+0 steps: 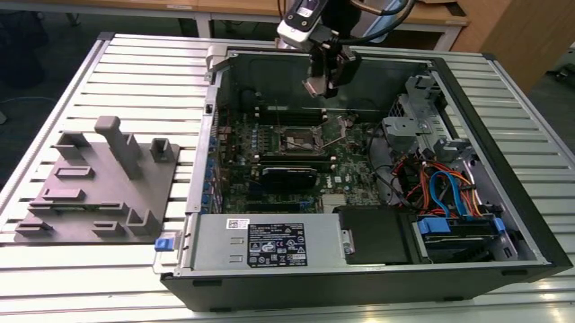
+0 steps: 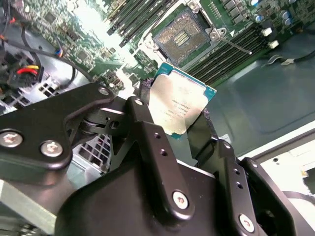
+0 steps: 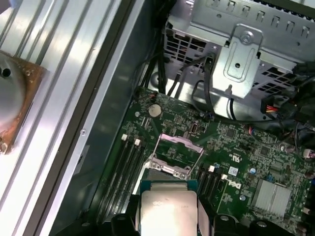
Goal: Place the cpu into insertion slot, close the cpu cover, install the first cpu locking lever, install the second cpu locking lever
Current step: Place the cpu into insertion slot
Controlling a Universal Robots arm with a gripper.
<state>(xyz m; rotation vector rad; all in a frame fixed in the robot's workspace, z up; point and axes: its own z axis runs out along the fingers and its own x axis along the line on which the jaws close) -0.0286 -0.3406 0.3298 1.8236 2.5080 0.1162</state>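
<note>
My gripper [image 1: 320, 86] hangs above the open computer case, shut on the cpu [image 1: 316, 89]. The cpu is a flat square chip with a silver-grey top, pinched at two opposite edges in both wrist views [image 2: 179, 104] [image 3: 167, 210]. Below it, some way off, the insertion slot [image 2: 184, 36] [image 1: 301, 139] lies uncovered on the green board, its dark contact field showing. The cpu cover [image 3: 177, 149], a thin silver frame, stands tilted up at the slot's edge. A thin wire locking lever [image 2: 236, 46] sticks out beside the slot.
Long black memory slots [image 2: 140, 17] run on both sides of the socket. The case walls [image 1: 220, 87], a silver drive cage [image 3: 241, 54] and bundled cables [image 1: 440, 185] ring the board. A grey fixture plate [image 1: 99, 188] with upright posts sits on the slatted table at the exterior view's left.
</note>
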